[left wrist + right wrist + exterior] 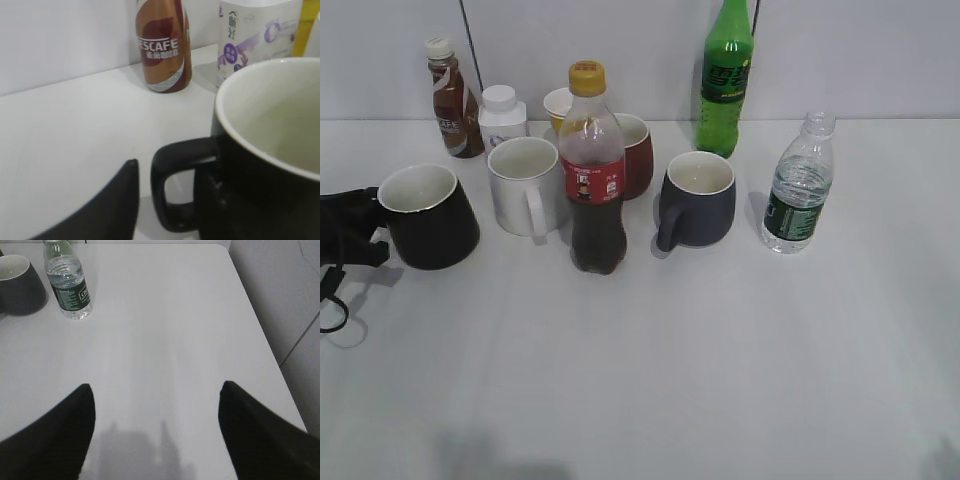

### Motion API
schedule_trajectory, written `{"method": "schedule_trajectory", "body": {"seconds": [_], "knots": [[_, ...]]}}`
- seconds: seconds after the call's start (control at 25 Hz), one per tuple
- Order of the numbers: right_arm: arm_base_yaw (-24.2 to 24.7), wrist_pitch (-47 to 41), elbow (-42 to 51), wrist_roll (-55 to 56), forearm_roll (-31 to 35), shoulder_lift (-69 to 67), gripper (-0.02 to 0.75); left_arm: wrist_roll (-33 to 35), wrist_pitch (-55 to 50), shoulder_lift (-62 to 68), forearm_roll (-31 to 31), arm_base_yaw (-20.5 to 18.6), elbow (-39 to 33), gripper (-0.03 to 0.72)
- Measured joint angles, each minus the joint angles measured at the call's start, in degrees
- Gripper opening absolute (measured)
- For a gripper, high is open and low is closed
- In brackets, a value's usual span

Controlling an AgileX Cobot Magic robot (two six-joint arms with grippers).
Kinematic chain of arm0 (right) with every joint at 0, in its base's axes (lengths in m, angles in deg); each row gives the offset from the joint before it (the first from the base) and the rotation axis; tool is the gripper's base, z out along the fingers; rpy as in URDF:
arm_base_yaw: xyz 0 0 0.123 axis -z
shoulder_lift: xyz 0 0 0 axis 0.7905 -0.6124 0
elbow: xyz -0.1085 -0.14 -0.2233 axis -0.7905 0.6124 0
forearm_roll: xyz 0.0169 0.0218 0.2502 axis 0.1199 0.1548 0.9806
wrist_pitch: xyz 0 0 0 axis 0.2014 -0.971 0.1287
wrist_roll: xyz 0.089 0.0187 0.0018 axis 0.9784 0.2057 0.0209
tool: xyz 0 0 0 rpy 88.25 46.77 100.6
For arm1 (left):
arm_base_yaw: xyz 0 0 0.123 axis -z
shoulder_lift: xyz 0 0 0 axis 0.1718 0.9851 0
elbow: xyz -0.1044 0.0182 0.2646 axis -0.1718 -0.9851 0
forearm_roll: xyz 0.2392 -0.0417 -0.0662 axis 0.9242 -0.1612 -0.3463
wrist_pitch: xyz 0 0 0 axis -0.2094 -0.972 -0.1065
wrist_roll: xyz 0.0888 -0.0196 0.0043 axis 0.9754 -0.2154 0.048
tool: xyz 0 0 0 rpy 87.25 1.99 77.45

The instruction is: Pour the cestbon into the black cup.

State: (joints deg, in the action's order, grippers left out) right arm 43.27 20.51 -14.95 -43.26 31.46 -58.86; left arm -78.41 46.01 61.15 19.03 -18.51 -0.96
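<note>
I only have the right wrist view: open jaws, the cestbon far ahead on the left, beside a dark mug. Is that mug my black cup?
Observer: No. That is the blue-grey mug. The black cup stands at the table's far left.
Operator: Anything standing between those two?
Observer: A white mug and a red-labelled cola bottle.
Operator: The bottle top is cut off for me. Is it capped?
Observer: No, the cestbon has an open neck.

We note a white table (720,380) under even, soft light; pale grey wall (620,40) behind; grey panel (285,295) at right.
</note>
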Motion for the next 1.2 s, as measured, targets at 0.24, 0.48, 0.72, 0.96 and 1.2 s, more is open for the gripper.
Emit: {"method": "schedule_trajectory", "body": {"seconds": [0.24, 0.48, 0.72, 0.96, 1.2], "knots": [[0.0, 0.0, 0.0, 0.0, 0.0, 0.0, 0.589, 0.07, -0.05, 0.5, 0.7, 0.0, 0.52, 0.059], [0.0, 0.06, 0.0, -0.25, 1.34, 0.0, 0.586, 0.07, -0.11, 0.27, 0.63, 0.0, 0.15, 0.059], [0.0, 17.0, -1.01, -6.32, 4.66, -5.91, 0.545, 0.42, -2.41, -5.39, -0.08, 0.0, -4.4, 0.057], [0.0, 60.58, 5.87, -8.57, 5.35, -29.89, 0.539, -0.41, -2.68, -13.1, -0.29, 0.0, -10.51, 0.057], [0.0, 94.99, 10.17, -6.68, 5.7, -63.43, 0.538, -2.21, -2.95, -18.74, -0.7, 0.0, -16.09, 0.056]]}}
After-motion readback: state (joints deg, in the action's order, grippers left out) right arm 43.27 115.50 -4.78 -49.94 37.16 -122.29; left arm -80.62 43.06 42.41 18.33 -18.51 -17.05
